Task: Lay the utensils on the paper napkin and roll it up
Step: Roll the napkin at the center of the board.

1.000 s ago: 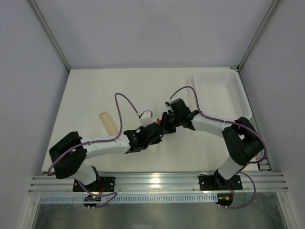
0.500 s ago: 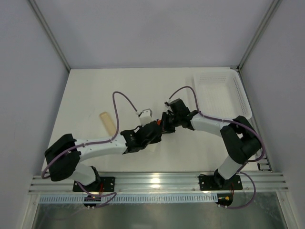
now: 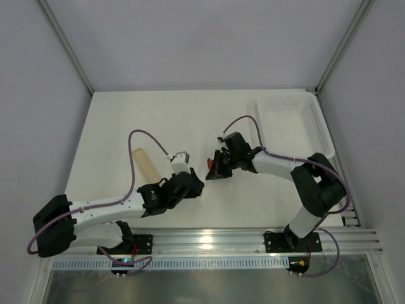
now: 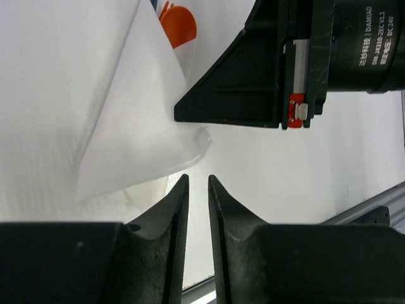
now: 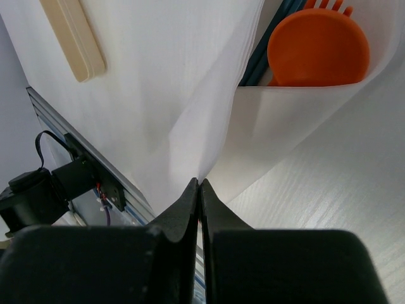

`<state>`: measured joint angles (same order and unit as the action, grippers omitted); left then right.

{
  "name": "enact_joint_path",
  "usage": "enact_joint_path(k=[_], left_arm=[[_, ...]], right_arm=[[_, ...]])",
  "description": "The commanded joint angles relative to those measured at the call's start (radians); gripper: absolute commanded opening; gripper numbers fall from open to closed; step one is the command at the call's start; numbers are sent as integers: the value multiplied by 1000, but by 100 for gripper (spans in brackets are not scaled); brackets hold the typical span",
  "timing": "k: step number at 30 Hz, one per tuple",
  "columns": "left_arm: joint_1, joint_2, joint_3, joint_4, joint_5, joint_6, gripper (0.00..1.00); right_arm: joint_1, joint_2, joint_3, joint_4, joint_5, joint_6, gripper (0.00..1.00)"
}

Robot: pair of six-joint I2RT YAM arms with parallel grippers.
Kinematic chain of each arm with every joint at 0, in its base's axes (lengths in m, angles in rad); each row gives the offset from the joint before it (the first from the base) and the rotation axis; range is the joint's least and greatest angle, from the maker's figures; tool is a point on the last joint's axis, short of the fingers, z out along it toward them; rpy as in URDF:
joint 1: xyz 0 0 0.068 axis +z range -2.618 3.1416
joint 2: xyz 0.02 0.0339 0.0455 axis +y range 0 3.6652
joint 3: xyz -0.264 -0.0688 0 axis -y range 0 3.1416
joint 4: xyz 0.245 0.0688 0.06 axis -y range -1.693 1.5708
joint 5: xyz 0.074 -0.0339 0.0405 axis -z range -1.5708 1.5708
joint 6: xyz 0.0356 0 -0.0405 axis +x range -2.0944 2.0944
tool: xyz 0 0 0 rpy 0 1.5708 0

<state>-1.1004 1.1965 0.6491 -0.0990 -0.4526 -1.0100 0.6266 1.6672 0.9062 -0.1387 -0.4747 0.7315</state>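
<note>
The white paper napkin is folded up around the utensils: an orange spoon, orange fork tines and a blue-grey handle beside it. My right gripper is shut on the napkin's gathered edge and lifts it; in the top view it is at the table's middle with the orange piece at its tip. My left gripper stands slightly open and empty, just short of the napkin's lower corner; in the top view it is left of the right gripper. A tan flat stick lies apart, to the left.
A white mesh basket stands at the back right. The tan stick also shows in the right wrist view. The metal rail runs along the near edge. Purple cables loop above both arms.
My left gripper has drawn back left and toward the near edge, away from the napkin and the right gripper. The right gripper has stayed in place, holding the napkin.
</note>
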Motion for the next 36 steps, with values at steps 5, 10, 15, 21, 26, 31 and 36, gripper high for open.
enact_joint_path(k=[5, 10, 15, 21, 26, 31, 36], left_arm=[[-18, -144, -117, 94, 20, 13, 0], [-81, -146, -216, 263, -23, 13, 0], [-156, -83, -221, 318, -112, 42, 0], [-187, -8, -187, 260, -169, 33, 0], [-184, 23, -197, 271, -196, 21, 0], [-121, 46, -197, 275, -143, 24, 0], [-102, 98, -178, 272, -112, 24, 0]], right_arm=[[5, 2, 5, 25, -13, -17, 4], [4, 6, 10, 36, -22, -17, 4], [2, 2, 13, 33, -22, -20, 3], [1, -12, 3, 34, -22, -21, 4], [1, -14, -1, 39, -25, -20, 4], [-1, -18, -3, 40, -25, -21, 4], [-2, -23, -1, 39, -24, -23, 4]])
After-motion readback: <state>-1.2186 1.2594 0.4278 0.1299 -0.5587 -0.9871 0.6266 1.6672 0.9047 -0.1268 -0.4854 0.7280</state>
